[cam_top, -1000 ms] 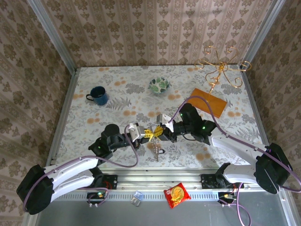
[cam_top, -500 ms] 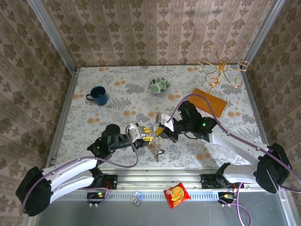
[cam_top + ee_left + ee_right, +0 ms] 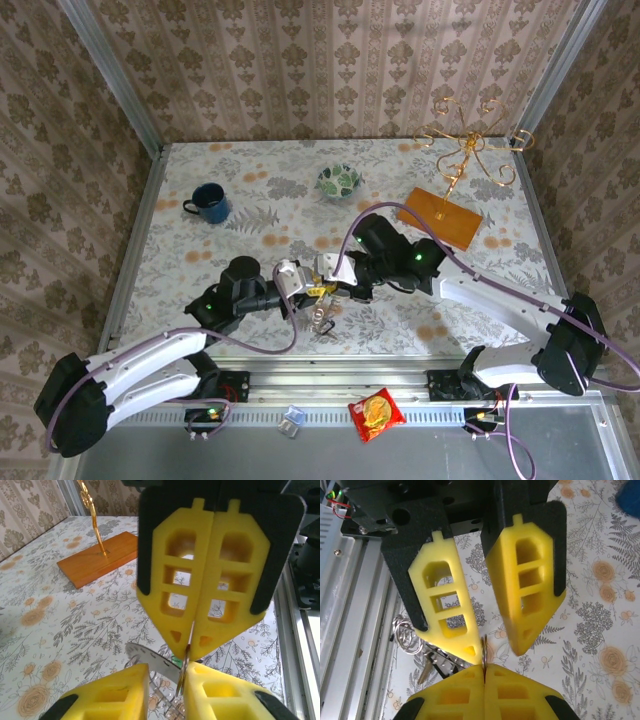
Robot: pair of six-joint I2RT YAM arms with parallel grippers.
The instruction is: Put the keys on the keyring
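Over the table's front middle my two grippers meet tip to tip. The right gripper [image 3: 484, 669] [image 3: 332, 275] is shut on the keyring [image 3: 483, 652], a thin metal loop seen edge-on. The left gripper [image 3: 167, 672] [image 3: 303, 287] is open, and its fingers [image 3: 447, 615] stand either side of the loop, one tip against it. The keys [image 3: 320, 318] hang just below the fingertips. In the left wrist view a silver key blade [image 3: 150, 661] and a bit of green [image 3: 178, 656] lie between my open jaws. The bunch [image 3: 427, 666], with its silver coiled rings [image 3: 402, 635], dangles to the left in the right wrist view.
A blue mug [image 3: 209, 203] stands at the back left and a patterned bowl [image 3: 340, 181] at the back middle. A gold wire stand on a wooden base [image 3: 441, 216] is at the back right. A snack packet [image 3: 375, 413] lies on the front rail.
Both grippers and the hanging keys are in much the same place. The left jaws, shut a second ago, now stand apart. The right jaws have closed fully on the loop.
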